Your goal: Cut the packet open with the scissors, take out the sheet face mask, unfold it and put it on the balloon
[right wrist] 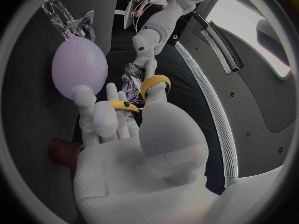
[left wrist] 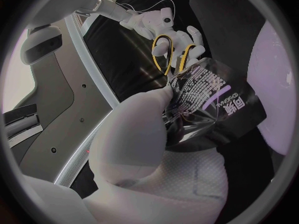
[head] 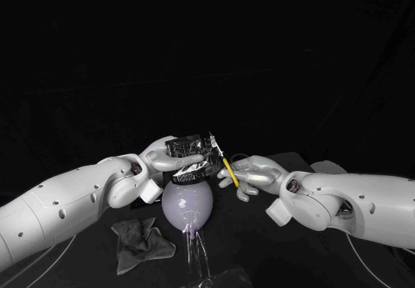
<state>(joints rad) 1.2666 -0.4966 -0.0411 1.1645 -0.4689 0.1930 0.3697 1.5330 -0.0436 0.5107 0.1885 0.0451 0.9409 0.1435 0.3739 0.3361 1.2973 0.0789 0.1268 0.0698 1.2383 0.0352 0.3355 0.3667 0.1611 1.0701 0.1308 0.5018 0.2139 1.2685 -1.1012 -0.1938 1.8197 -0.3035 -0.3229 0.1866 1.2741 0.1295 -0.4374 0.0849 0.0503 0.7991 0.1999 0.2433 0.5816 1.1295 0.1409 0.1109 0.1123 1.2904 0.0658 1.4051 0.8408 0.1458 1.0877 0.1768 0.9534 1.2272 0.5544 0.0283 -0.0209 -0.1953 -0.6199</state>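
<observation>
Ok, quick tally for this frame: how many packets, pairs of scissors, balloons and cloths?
packet: 1
scissors: 1 pair
balloon: 1
cloth: 1
Total: 4

one each: packet (head: pixel 190 157), scissors (head: pixel 227 165), balloon (head: pixel 188 204), cloth (head: pixel 143 240)

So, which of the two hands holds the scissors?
The right hand: it holds the scissors by their yellow handles. The left hand grips the packet instead.
</observation>
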